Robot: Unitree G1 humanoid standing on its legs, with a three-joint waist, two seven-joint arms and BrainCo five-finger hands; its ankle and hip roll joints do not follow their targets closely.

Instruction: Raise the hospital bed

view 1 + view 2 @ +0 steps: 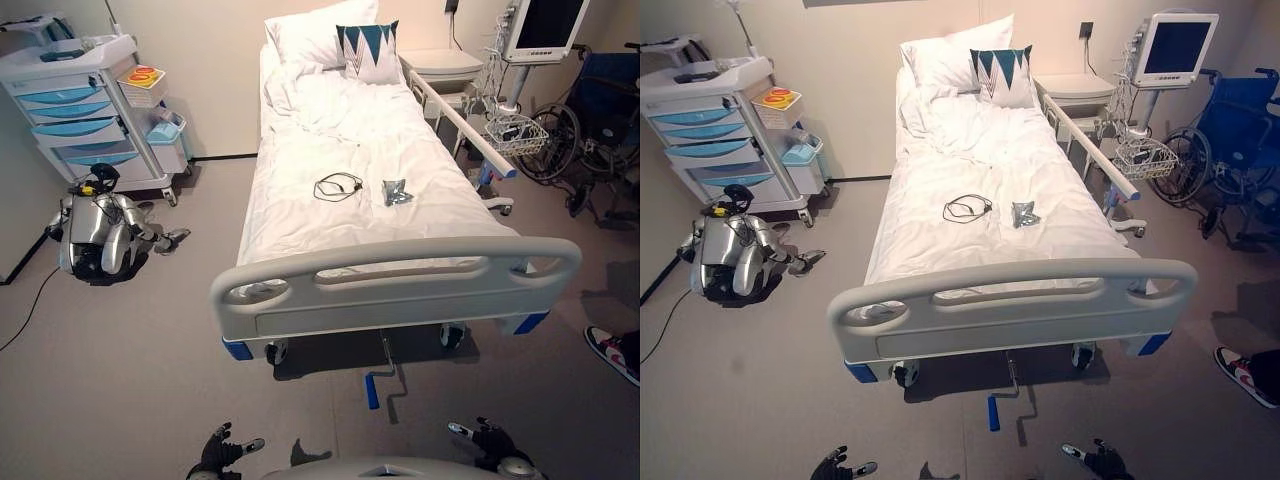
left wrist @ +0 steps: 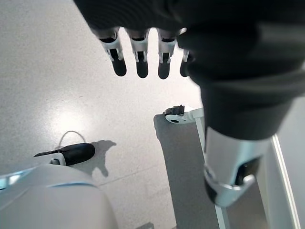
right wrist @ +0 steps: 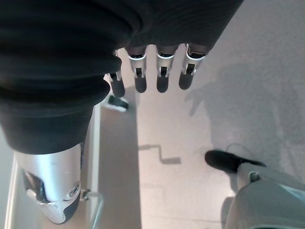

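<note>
The bed (image 1: 380, 150) has soft white cloth sheets. Its footboard (image 1: 400, 285) is smooth grey plastic. The crank (image 1: 385, 375) below is shiny metal with a blue plastic grip. The floor (image 1: 120, 350) looks matt.

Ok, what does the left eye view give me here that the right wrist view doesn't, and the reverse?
The left eye view adds the whole hospital bed, its pillows, a black cable on the sheet, the drawer cart, the monitor and the left hand. The right wrist view adds a close look at the right hand: fingers straight, holding nothing. Both share the crank sticking out over the floor at the bed's foot, untouched.
</note>
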